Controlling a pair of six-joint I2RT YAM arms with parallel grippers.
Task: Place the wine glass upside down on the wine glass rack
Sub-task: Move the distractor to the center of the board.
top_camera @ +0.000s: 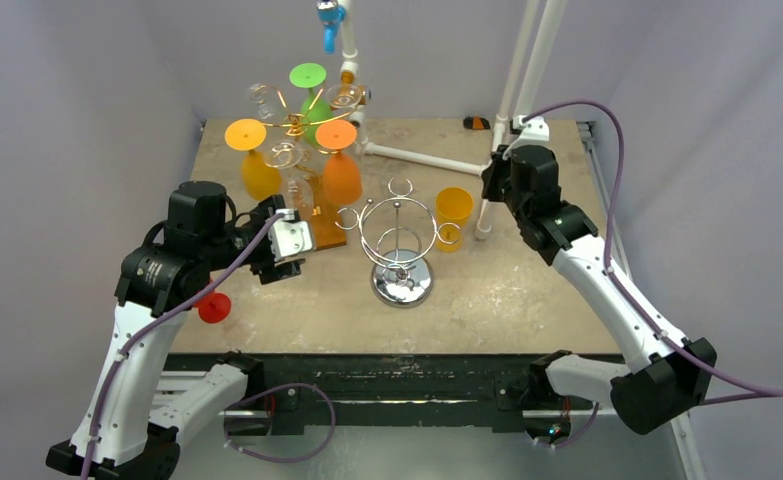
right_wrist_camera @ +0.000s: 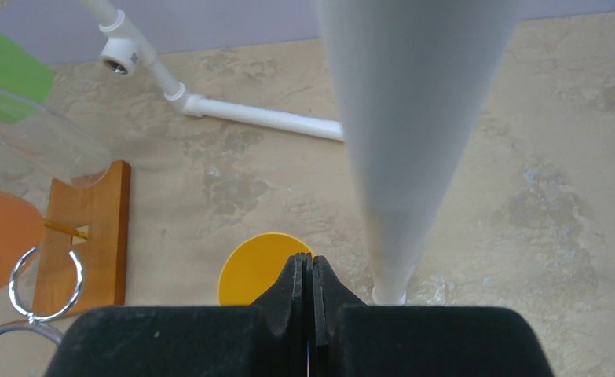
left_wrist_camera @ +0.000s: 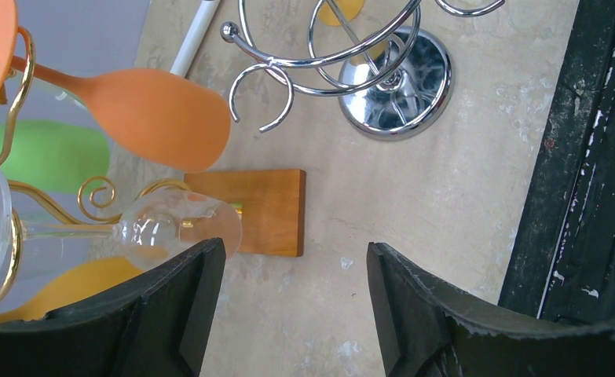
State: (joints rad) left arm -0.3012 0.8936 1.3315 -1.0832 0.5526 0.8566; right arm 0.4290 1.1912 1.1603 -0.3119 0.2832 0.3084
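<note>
A chrome wine glass rack (top_camera: 399,245) (left_wrist_camera: 382,71) stands mid-table. A yellow wine glass (top_camera: 454,212) sits upright at its right arm, foot down. Its round yellow bowl (right_wrist_camera: 261,267) shows just beyond my right gripper (right_wrist_camera: 311,263) (top_camera: 491,188), which is shut on nothing, above and right of the glass. My left gripper (left_wrist_camera: 296,251) (top_camera: 292,242) is open and empty, well above the table left of the chrome rack. A clear hanging glass (left_wrist_camera: 174,228) is beside its left finger.
A gold rack on a wooden base (top_camera: 297,125) (left_wrist_camera: 269,210) at the back left holds several upside-down glasses: orange (left_wrist_camera: 155,118), green, yellow and clear. A white pipe frame (top_camera: 512,95) (right_wrist_camera: 402,118) rises close to my right gripper. A red disc (top_camera: 214,307) lies under the left arm.
</note>
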